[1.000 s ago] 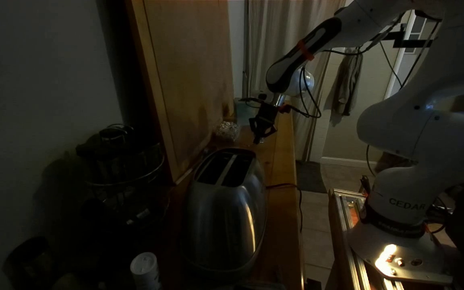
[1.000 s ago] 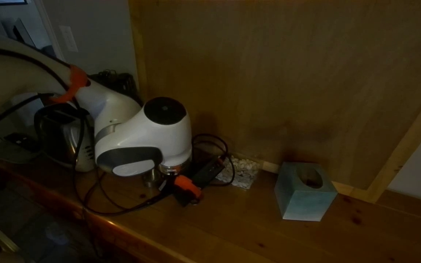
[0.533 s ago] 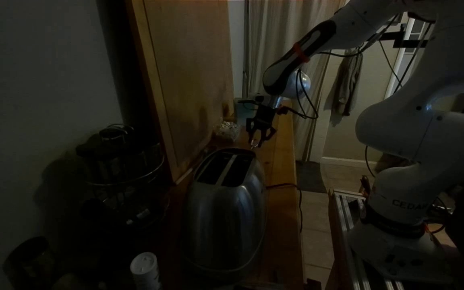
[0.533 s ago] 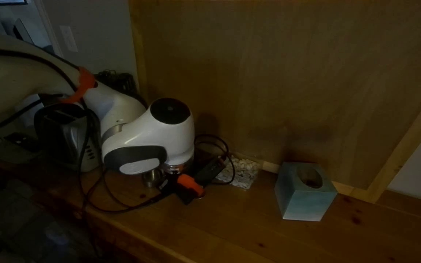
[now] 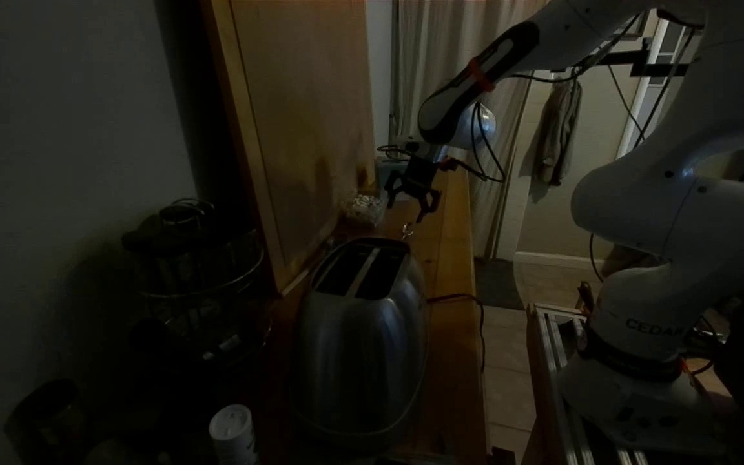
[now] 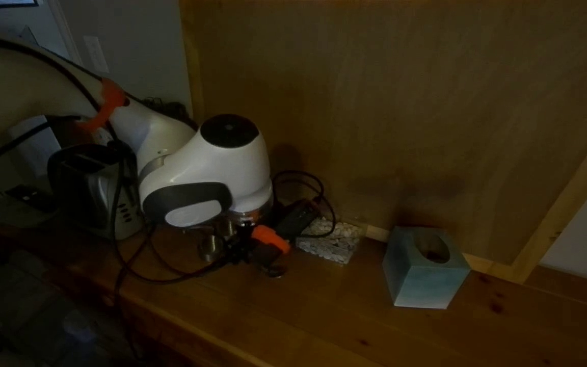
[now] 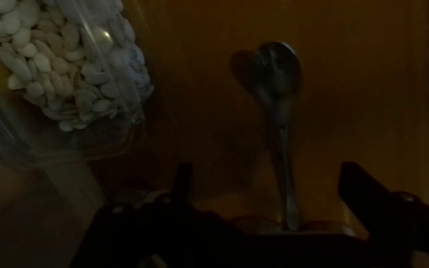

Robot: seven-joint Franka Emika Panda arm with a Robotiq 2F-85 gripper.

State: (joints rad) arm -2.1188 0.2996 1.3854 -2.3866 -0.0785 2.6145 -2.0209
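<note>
- In the wrist view, our tool stands with its fingers wide apart and nothing clamped between them; we judge the step in hand to be work at the spoon, with no grip on it.
- The spoon sits ahead of the tool, its bowl beyond the fingertips and its handle pointing back between the fingers, so we think the next move, up or down, calls for not knocking that handle.
- We find the spoon metal and dark in this dim light: a rounded bowl with a pale glint along its rim, a slim neck, a narrow handle. Whether it lies flat on the bench we cannot tell.
- Ahead of the tool too, past the finger at that view's left, is a clear plastic box with pale seeds.
- In an exterior view, we see a gap between the fingertips, and what we take for the spoon glints just below the tool; a toaster stands nearer the camera.
- In an exterior view, the arm and the gloom hide the fingers; what looks like a metal cup is near the tool, and a tissue box well apart on its opposite side.
</note>
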